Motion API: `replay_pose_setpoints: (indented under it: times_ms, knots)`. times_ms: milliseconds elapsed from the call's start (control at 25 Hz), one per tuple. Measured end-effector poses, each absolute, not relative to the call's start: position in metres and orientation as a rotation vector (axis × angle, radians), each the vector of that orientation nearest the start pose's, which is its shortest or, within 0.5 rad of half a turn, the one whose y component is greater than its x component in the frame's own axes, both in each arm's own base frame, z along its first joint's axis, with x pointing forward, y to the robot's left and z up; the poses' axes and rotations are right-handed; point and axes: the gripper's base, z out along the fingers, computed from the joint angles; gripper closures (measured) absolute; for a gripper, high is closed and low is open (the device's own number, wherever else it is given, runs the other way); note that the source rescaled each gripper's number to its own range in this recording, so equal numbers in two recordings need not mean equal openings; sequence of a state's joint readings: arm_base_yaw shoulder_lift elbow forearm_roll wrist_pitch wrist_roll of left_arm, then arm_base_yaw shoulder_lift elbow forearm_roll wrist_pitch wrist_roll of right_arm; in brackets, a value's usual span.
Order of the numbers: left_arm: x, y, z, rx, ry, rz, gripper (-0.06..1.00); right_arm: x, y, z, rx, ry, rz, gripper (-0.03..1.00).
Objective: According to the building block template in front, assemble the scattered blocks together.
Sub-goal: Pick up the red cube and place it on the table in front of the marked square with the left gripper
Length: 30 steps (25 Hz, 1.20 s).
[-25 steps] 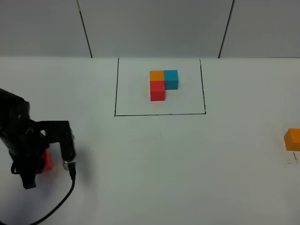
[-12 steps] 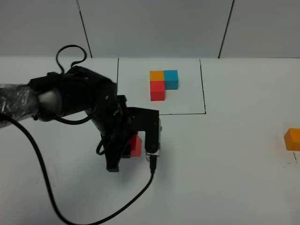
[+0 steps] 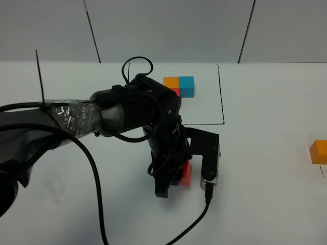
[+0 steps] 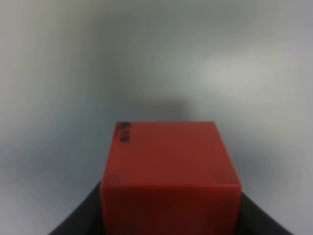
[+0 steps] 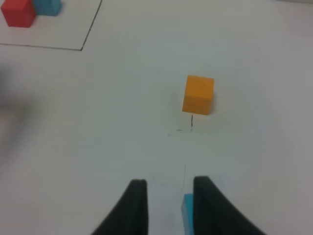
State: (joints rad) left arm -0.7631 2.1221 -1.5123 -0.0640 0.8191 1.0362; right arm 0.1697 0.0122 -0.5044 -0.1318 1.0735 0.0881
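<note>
The template (image 3: 223, 94) is a black-outlined square holding fixed orange (image 3: 170, 81), blue (image 3: 187, 86) and red cubes; my left arm partly hides its red cube. My left gripper (image 3: 176, 178) is shut on the loose red cube (image 3: 186, 173), low over the table in front of the outline; the left wrist view shows that cube (image 4: 171, 171) between the dark fingers. The loose orange cube (image 3: 319, 151) sits at the far right. In the right wrist view my right gripper (image 5: 168, 205) is open, with the orange cube (image 5: 198, 94) ahead and the loose blue cube (image 5: 188, 215) beside one finger.
My left arm, wrapped in silver tape (image 3: 76, 115), stretches from the left edge to the centre, and its black cable (image 3: 97, 194) trails over the table. The template's red (image 5: 18, 12) and blue (image 5: 48, 6) cubes show far off in the right wrist view.
My left arm has swung right, carrying the red cube from the far left to in front of the template. The orange cube has not moved.
</note>
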Motion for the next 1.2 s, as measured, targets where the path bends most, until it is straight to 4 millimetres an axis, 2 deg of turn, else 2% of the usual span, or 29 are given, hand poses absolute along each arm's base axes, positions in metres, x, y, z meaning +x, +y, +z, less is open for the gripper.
replay_pose_setpoints:
  times_ms: [280, 720, 760, 840, 920, 1040, 1120, 1200]
  knots:
    - [0.304, -0.306, 0.125, -2.541, -2.134, 0.05, 0.94, -0.003, -0.011, 0.278, -0.077, 2.056, 0.001, 0.97]
    - [0.307, -0.302, 0.124, -2.564, -2.077, -0.036, 0.93, -0.003, -0.011, 0.278, -0.077, 2.056, 0.001, 0.97]
    - [0.307, -0.302, 0.124, -2.564, -2.077, -0.036, 0.88, -0.003, -0.011, 0.278, -0.077, 2.056, 0.001, 0.97]
    - [0.307, -0.302, 0.124, -2.564, -2.084, -0.03, 0.7, -0.003, -0.011, 0.278, -0.077, 2.056, 0.001, 0.97]
    - [0.307, -0.303, 0.124, -2.564, -2.101, -0.031, 0.44, -0.003, -0.011, 0.278, -0.078, 2.056, 0.001, 0.97]
    - [0.308, -0.305, 0.127, -2.57, -2.127, -0.052, 0.12, -0.003, -0.011, 0.278, -0.078, 2.056, 0.001, 0.97]
    - [0.309, -0.305, 0.136, -2.57, -2.177, -0.072, -0.01, -0.003, -0.011, 0.278, -0.078, 2.056, 0.001, 0.97]
    - [0.31, -0.304, 0.155, -2.576, -2.256, -0.112, -0.05, -0.003, -0.011, 0.278, -0.078, 2.056, 0.001, 0.97]
